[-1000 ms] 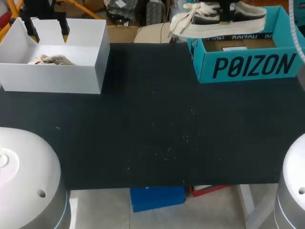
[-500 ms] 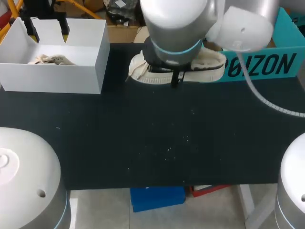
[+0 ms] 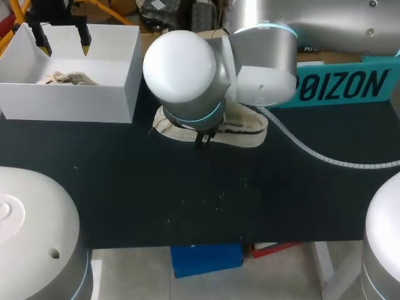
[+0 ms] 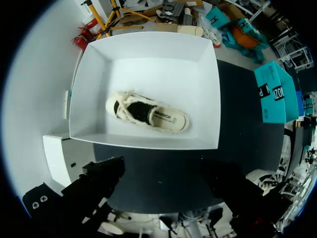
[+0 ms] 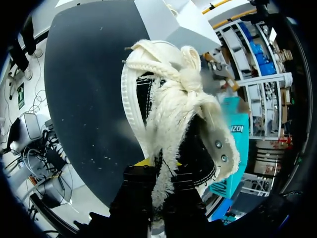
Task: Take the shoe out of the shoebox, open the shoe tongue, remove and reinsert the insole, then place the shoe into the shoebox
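Note:
A black shoe with cream sole and frayed cream laces (image 5: pixel 171 99) fills the right wrist view, and my right gripper (image 5: pixel 158 171) is shut on its upper. From above, that shoe (image 3: pixel 240 130) hangs low over the dark table (image 3: pixel 206 187), mostly hidden under my right arm's wrist (image 3: pixel 187 72). The teal shoebox (image 3: pixel 340 84) stands at the back right, partly covered by the arm. My left gripper (image 3: pixel 62 37) hovers open over a white box (image 3: pixel 94 103) at the back left. A second, similar shoe (image 4: pixel 148 113) lies in that box, ahead of the left gripper (image 4: pixel 166 171).
The right arm's cable (image 3: pixel 325 159) trails across the table's right half. The white box's walls (image 4: pixel 143 141) stand close under the left fingers. Pale specks dot the table (image 3: pixel 219 197) near its front edge.
My right arm has carried the shoe from above the teal shoebox leftward, nearer and lower, to just above the table's middle. The left arm has kept still.

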